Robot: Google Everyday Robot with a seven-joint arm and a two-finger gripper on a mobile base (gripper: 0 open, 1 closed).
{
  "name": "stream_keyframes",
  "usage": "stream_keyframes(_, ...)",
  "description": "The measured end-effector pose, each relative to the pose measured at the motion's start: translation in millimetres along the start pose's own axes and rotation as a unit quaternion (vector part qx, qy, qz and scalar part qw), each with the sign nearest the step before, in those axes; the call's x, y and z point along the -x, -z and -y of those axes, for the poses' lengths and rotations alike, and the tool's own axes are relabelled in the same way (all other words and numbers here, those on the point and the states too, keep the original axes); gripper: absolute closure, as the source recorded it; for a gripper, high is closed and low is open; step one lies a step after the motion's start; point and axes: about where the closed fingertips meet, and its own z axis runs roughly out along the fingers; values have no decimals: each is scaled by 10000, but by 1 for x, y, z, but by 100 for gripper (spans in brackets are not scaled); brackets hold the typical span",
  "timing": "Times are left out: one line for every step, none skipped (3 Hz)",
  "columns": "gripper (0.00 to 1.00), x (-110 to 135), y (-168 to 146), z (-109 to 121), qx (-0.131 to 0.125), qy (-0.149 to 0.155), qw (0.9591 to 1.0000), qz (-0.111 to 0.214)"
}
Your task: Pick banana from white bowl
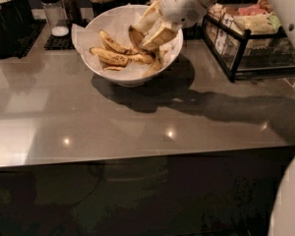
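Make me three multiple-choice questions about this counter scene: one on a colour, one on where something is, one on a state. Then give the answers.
1. What colour is the wire rack?
A red; B black; C white.
2. Where is the claw?
A above the wire rack; B down on the bare worktop; C at the right side of the white bowl.
3. How is the white bowl?
A tipped over; B upright, holding several bananas; C upright and empty.

Answers:
1 B, its frame bars are black.
2 C, the claw hangs over the bananas near the bowl's right rim.
3 B, the bowl sits level with speckled yellow bananas lying in it.
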Motion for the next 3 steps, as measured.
stream_keyframes(100,13,40,-20,-484,-172,9986,96)
stream_keyframes(100,23,68,-48,-962,-334,9947,158)
stream_keyframes(100,42,80,-79,-1527,-355,9863,508)
